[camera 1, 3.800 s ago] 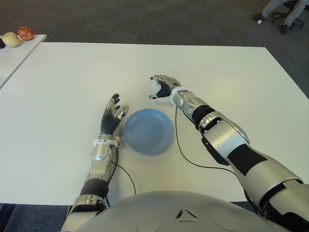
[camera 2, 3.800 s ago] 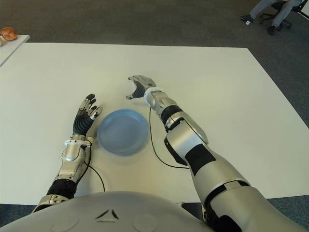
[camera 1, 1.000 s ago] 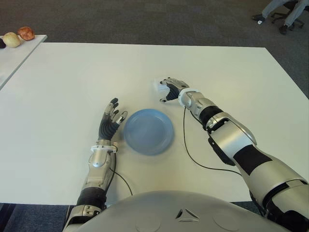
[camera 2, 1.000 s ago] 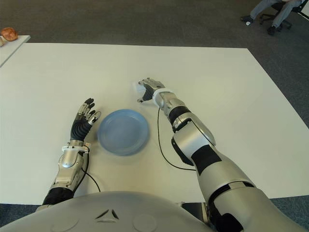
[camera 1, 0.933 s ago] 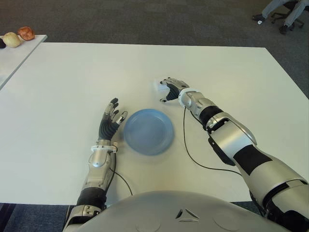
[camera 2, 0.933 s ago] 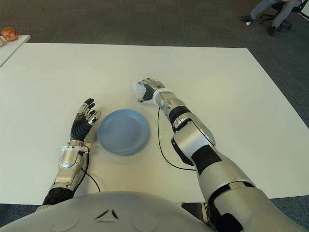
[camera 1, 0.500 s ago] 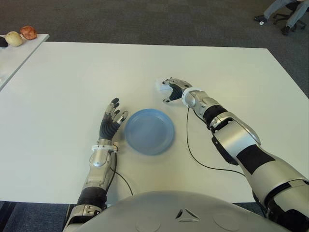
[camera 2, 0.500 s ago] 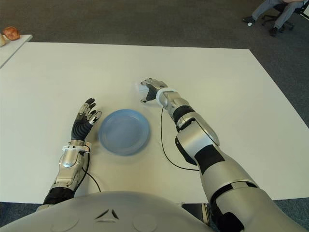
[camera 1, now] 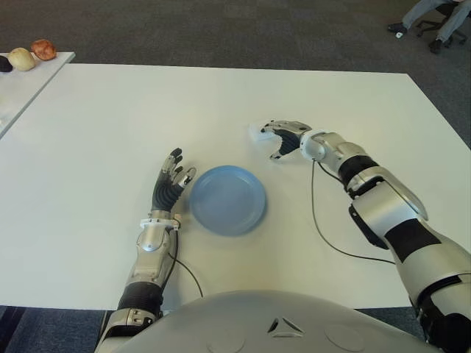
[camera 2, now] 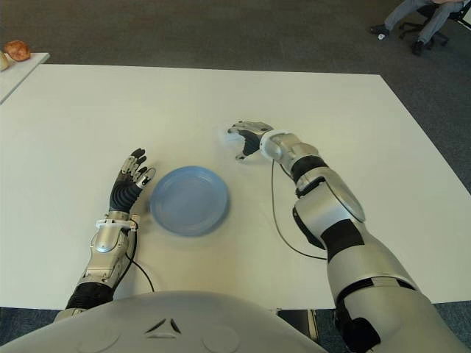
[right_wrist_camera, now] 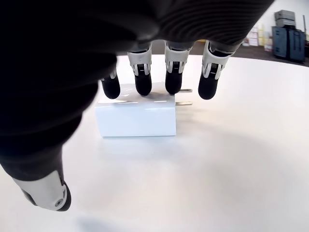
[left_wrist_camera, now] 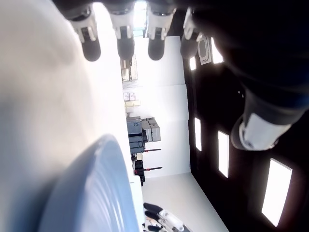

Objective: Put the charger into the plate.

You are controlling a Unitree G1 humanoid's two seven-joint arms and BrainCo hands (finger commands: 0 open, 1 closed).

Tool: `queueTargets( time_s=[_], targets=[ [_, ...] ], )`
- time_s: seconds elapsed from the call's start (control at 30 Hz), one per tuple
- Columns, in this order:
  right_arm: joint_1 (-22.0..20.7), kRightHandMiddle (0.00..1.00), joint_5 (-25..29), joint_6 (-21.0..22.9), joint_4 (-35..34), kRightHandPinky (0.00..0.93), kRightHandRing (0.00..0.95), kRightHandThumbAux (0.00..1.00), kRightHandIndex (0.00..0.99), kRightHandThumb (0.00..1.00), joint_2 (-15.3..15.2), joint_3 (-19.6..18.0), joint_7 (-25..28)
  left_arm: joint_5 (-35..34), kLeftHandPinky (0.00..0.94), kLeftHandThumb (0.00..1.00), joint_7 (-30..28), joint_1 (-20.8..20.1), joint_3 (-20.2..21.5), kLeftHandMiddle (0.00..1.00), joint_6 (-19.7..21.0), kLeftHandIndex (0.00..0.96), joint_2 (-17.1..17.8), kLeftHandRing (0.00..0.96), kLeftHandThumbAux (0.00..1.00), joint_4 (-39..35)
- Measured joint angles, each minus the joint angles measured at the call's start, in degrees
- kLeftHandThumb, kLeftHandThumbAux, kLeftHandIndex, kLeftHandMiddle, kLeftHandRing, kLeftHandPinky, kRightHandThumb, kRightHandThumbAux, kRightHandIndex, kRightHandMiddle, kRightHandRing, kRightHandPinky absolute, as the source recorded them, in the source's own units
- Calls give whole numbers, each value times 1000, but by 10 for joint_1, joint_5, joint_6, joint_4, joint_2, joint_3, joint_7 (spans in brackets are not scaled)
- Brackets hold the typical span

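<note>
At the far upper left of the eye views, a side table (camera 1: 22, 81) carries a few round fruits (camera 1: 33, 54), well apart from the work. The main table (camera 1: 110, 110) fills most of the frame, bare and white.

Left of centre, the left hand (camera 1: 168, 184) shows just beside the plate's left edge, fingers extended and relaxed, holding nothing. The blue plate (camera 1: 227, 199) sits at the middle of the frame, empty.

Up and to the right of the plate, the right hand (camera 1: 283, 137) arches over the charger (camera 1: 257, 132), a small white block lying flat on the table, prongs pointing sideways. In the right wrist view the fingertips (right_wrist_camera: 143, 89) hang over the charger's (right_wrist_camera: 136, 117) far top edge and the thumb (right_wrist_camera: 47, 195) stands off on the near side, so the fingers are curved around it but not closed; nothing is gripped.

The step in hand looks like the grasp. The next move probably calls for lowering the fingers behind the block and bringing the thumb in against the near face, then lifting and carrying it down-left to the plate.

There is open table on every side of the charger, and the path to the plate is unobstructed. The right arm's cable (camera 1: 316, 220) trails right of the plate, off that path.
</note>
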Motion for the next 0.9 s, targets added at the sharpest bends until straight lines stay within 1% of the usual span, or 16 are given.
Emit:
queueTargets(
  time_s=[0.13, 0.3, 0.4, 0.5, 0.63, 0.73, 0.9],
  targets=[
    [6, 0, 0, -48, -22, 0, 0, 675, 0, 0, -46, 1, 21, -1, 99, 0, 0, -8, 1, 89, 0, 34, 0, 86, 528, 8],
    [26, 0, 4, -105, -53, 0, 0, 640, 0, 0, -96, -3, 23, -2, 108, 0, 0, -20, 4, 95, 0, 34, 0, 93, 528, 22],
    [50, 0, 8, -143, -90, 0, 0, 625, 0, 0, -131, -8, 20, -4, 109, 0, 0, -29, 5, 96, 0, 34, 0, 94, 528, 32],
    [84, 6, 15, -174, -144, 0, 0, 619, 0, 0, -167, -23, 21, -5, 98, 0, 0, -38, 7, 95, -2, 34, 0, 92, 524, 42],
    [130, 16, 36, -196, -216, 0, 0, 629, 0, 0, -205, -52, 25, -9, 103, 0, 0, -44, 12, 96, -4, 37, 2, 93, 523, 51],
    [160, 22, 53, -197, -263, 0, 0, 644, 0, 0, -229, -78, 32, -10, 108, 0, 0, -51, 16, 98, -4, 38, 3, 95, 528, 60],
    [197, 33, 71, -196, -315, 0, 0, 668, 0, 0, -255, -114, 39, -14, 101, 0, -7, -63, 21, 98, -5, 42, 4, 94, 535, 76]
  ],
)
